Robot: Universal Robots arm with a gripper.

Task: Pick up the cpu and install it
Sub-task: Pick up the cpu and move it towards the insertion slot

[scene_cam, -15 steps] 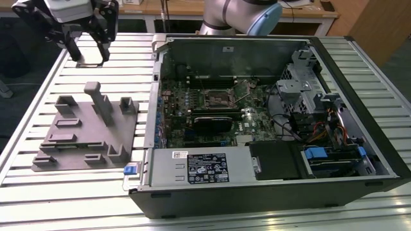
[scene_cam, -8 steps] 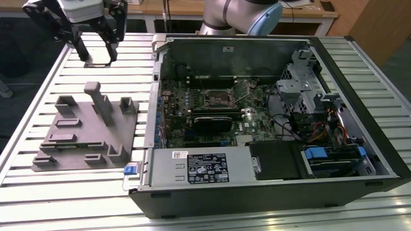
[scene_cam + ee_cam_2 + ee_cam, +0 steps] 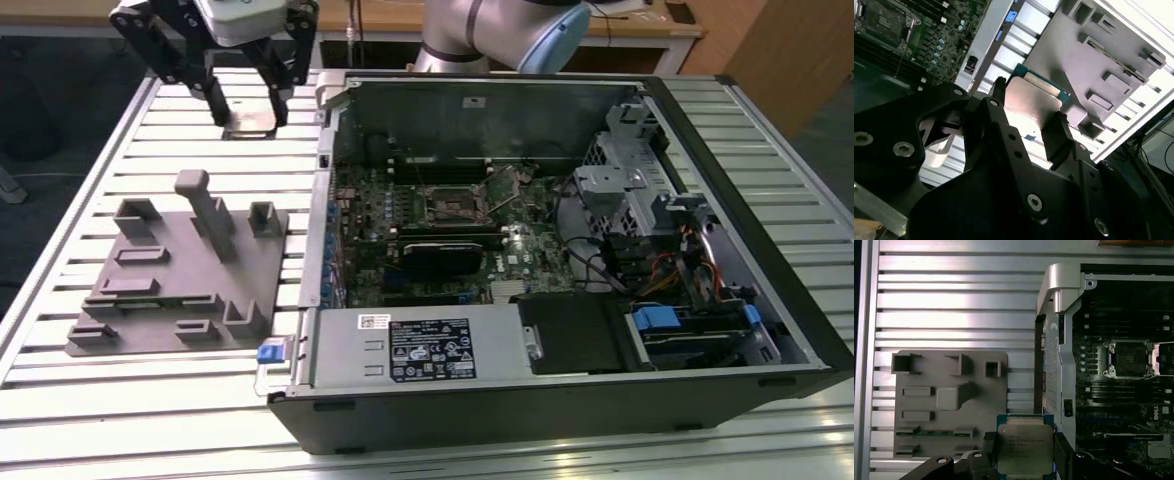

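Gripping the cpu (image 3: 1024, 449), claw (image 3: 251, 117) hovers; first wrist view shows its top.

Grey tray (image 3: 180, 278), open computer case (image 3: 534, 420), perhaps heatsink (image 3: 445, 258)

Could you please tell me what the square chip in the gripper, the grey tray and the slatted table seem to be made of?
The small flat square cpu, held in the gripper: brushed silvery metal top on a green board edge, by its dull sheen. The grey fixture tray: probably matte plastic, with no glare. The silver slatted table: likely aluminium, given its bright streaked reflections.
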